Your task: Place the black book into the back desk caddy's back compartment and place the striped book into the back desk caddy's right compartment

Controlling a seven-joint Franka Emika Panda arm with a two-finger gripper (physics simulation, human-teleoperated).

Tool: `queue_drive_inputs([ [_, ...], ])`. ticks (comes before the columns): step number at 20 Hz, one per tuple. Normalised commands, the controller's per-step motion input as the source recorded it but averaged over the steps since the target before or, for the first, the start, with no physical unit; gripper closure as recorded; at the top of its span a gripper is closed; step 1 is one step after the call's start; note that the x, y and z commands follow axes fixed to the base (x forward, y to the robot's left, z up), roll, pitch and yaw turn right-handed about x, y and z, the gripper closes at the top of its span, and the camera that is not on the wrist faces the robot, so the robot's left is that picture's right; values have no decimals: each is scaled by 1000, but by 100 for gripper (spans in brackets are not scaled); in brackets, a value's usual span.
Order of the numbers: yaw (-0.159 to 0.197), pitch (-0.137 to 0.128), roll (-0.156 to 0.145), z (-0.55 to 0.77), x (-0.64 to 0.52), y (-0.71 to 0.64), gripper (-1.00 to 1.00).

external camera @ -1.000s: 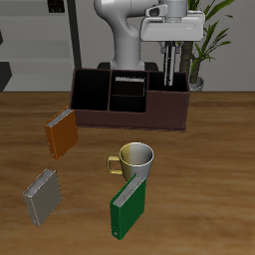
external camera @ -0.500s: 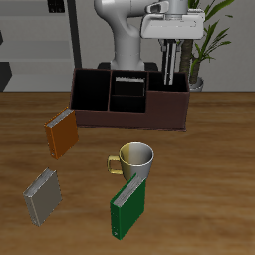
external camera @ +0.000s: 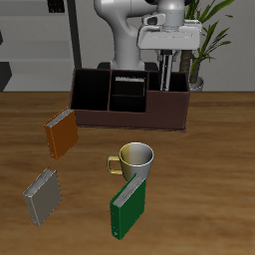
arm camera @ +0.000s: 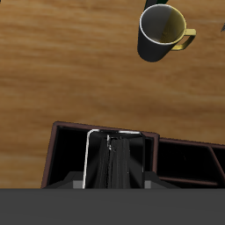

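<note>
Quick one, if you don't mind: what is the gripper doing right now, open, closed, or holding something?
Gripper: over the caddy's wide end section, fingers holding the striped book, lowering it in.

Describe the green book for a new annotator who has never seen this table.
Find the dark brown desk caddy at the back of the table, then the mug in front of it. The green book sits just beyond the mug, nearest the front edge. Unlike the orange book and grey book, it is green and beside the mug.
</note>
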Motion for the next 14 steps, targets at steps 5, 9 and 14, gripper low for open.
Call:
queue_drive_inputs([
  [5,-62,128,64,-139,24,-6,-100],
  [9,-19,38,31,-3,-38,42,-100],
  [14,4,-7,14,67,-10,22,-100],
])
